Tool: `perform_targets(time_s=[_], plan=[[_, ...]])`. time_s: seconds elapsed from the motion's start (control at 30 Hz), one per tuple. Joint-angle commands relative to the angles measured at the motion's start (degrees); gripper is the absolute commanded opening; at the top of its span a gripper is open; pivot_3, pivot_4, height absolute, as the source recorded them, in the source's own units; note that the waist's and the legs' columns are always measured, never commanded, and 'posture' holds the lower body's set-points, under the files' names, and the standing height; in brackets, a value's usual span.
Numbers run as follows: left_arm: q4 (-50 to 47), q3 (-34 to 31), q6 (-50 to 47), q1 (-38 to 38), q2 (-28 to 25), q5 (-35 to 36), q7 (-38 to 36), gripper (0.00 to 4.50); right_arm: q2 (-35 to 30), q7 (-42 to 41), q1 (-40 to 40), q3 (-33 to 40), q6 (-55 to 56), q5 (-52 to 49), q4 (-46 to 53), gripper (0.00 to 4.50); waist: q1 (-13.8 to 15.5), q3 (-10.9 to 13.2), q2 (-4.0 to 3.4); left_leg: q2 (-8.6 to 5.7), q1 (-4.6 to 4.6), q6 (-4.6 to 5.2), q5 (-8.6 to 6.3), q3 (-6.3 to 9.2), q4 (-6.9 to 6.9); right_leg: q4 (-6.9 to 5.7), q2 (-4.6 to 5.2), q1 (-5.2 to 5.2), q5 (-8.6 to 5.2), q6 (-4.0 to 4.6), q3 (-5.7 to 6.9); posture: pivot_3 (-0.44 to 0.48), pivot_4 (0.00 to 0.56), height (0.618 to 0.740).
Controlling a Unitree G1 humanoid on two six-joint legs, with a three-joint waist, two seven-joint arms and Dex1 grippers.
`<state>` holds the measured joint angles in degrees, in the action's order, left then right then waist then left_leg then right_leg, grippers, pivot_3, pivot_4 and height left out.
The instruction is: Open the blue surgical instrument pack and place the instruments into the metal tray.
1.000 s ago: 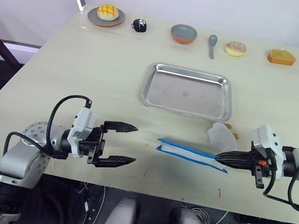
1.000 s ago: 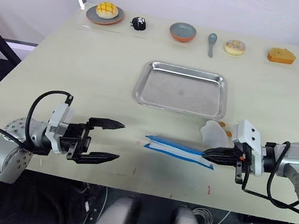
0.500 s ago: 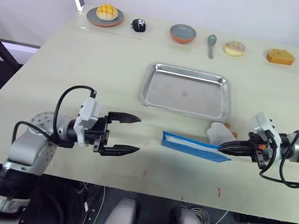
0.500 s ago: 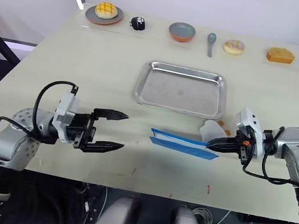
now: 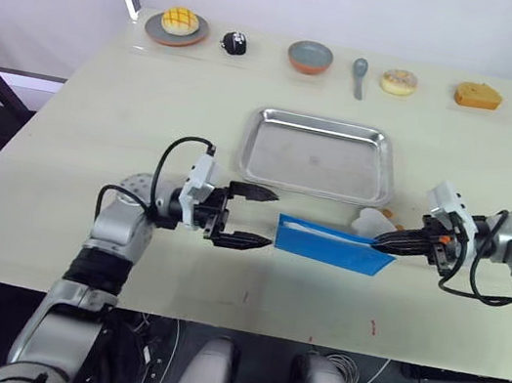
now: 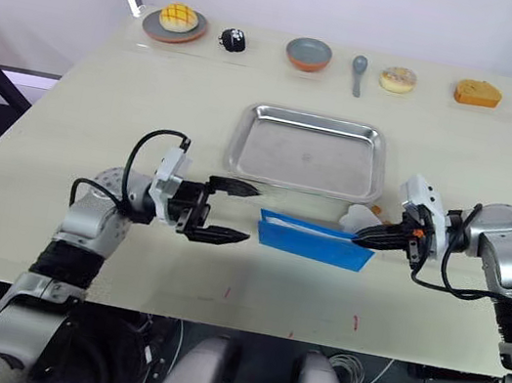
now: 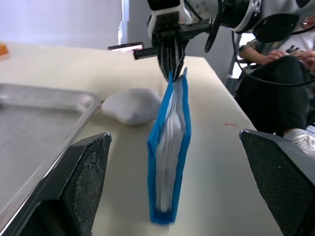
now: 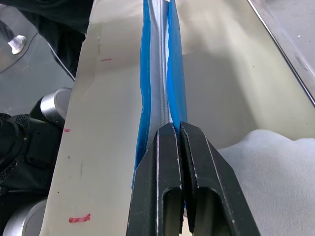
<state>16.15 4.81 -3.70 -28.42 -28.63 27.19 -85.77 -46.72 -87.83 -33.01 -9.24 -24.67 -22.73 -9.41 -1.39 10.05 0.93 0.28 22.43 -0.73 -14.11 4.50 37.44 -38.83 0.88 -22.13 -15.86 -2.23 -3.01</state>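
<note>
The flat blue rectangular fold-over pack (image 5: 334, 246) is held up in the air over the middle of the table's (image 5: 101, 115) front half, just in front of the shallow rectangular stainless-steel tray (image 5: 320, 156); from the left wrist view it shows as two blue covers pressed close with a whitish lining between them, still folded shut. The right tool (image 5: 378, 243) has its two black fingers closed together on the upper corner of the pack at the pack's right end, holding it upright. The left tool (image 5: 266, 219) hangs just off the pack's left end with its fingers spread wide, one above the other, not touching it. A crumpled whitish translucent lump (image 7: 131, 104) lies on the table between the pack and the tray's front right corner, and a small orange bit (image 5: 389, 215) shows just beside it. The tray holds nothing; its bare metal floor is plain to see. Along the table's far edge sit a grey round plate with a yellow cross-hatched bun (image 5: 179, 25), a small black-and-white object (image 5: 234, 43) too small to make out, an orange bowl with a grey inside (image 5: 309, 57), a grey spoon (image 5: 359, 74), a frosted doughnut (image 5: 398, 81) and an orange-brown cake block (image 5: 476, 95). No instruments are visible, whatever lies inside the pack being hidden by its covers. A seated person's dark trousers (image 7: 275, 93) show past the table's right edge in the left wrist view.
</note>
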Motion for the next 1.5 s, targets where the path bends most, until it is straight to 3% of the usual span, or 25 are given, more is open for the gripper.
perform_targets(time_s=[0.03, 0.1, 0.13, 0.37, 0.73, 0.83, 0.87, 1.5], plan=[[2.33, 0.47, 2.10, -1.69, 0.91, -1.02, -1.72, 4.23, 0.55, -0.03, -0.30, -0.40, 0.22, 0.68, 0.79, 0.01, -0.43, 0.00, 0.00, 0.01, 0.00, 0.00, 0.00, 0.02, 0.00, -0.01, 0.00, 0.00, 0.00, 0.00, 0.00, 0.000, 0.150, 0.740], [4.32, 1.01, 3.62, -2.51, 2.11, -2.08, -1.70, 3.83, 0.73, 0.09, -0.29, -0.25, 0.14, 0.62, 1.01, 0.00, -0.58, 0.00, 0.00, 0.00, 0.01, 0.00, 0.00, 0.03, 0.00, -0.01, 0.00, 0.00, 0.00, 0.00, 0.01, 0.000, 0.150, 0.740], [5.09, 1.21, 4.34, -2.81, 2.73, -2.57, -1.55, 3.38, 0.81, 0.14, -0.28, -0.19, 0.15, 0.60, 1.07, 0.00, -0.62, 0.00, 0.00, 0.00, 0.01, 0.00, 0.00, 0.04, 0.00, -0.01, 0.00, 0.00, 0.00, 0.00, 0.01, 0.000, 0.150, 0.740], [7.31, 2.17, 6.74, -3.55, 5.96, -4.24, -1.18, 3.38, 1.14, 0.81, 0.09, 0.04, -0.31, 0.30, 2.05, 0.00, -0.95, 0.00, 0.00, -0.03, 0.02, 0.00, 0.00, 0.09, -0.01, -0.02, 0.02, 0.00, 0.00, 0.00, 0.02, 0.000, 0.150, 0.740], [8.04, 1.60, 7.16, -4.12, 6.94, -4.04, -1.54, 3.38, 1.04, 1.30, 0.21, 0.28, -0.34, 0.25, 2.35, 0.00, -1.00, 0.00, 0.00, -0.02, 0.02, 0.00, 0.00, 0.09, -0.01, -0.02, 0.01, 0.00, 0.00, 0.00, 0.02, 0.000, 0.150, 0.740], [8.32, 1.58, 7.31, -4.21, 6.96, -4.04, -1.63, 2.69, 1.06, 1.45, 0.24, 0.29, -0.31, 0.27, 2.34, 0.00, -1.00, 0.00, 0.00, -0.02, 0.02, 0.00, 0.00, 0.09, -0.01, -0.02, 0.01, 0.00, 0.00, 0.00, 0.02, 0.000, 0.150, 0.740], [8.38, 1.58, 7.47, -4.20, 7.00, -4.09, -1.58, 2.28, 1.05, 1.49, 0.31, 0.30, -0.30, 0.26, 2.38, 0.00, -1.00, 0.00, 0.00, -0.03, 0.02, 0.00, 0.00, 0.09, -0.01, -0.02, 0.01, 0.00, 0.00, 0.00, 0.02, 0.000, 0.150, 0.740], [8.44, 1.50, 7.54, -4.78, 7.36, -3.91, -1.39, 2.28, 1.25, 2.10, 1.09, 0.29, -0.34, 0.13, 3.14, 0.00, -1.01, 0.00, 0.00, -0.03, 0.01, 0.00, 0.00, 0.10, -0.01, -0.02, 0.00, 0.00, 0.00, 0.00, 0.02, 0.000, 0.150, 0.740]])
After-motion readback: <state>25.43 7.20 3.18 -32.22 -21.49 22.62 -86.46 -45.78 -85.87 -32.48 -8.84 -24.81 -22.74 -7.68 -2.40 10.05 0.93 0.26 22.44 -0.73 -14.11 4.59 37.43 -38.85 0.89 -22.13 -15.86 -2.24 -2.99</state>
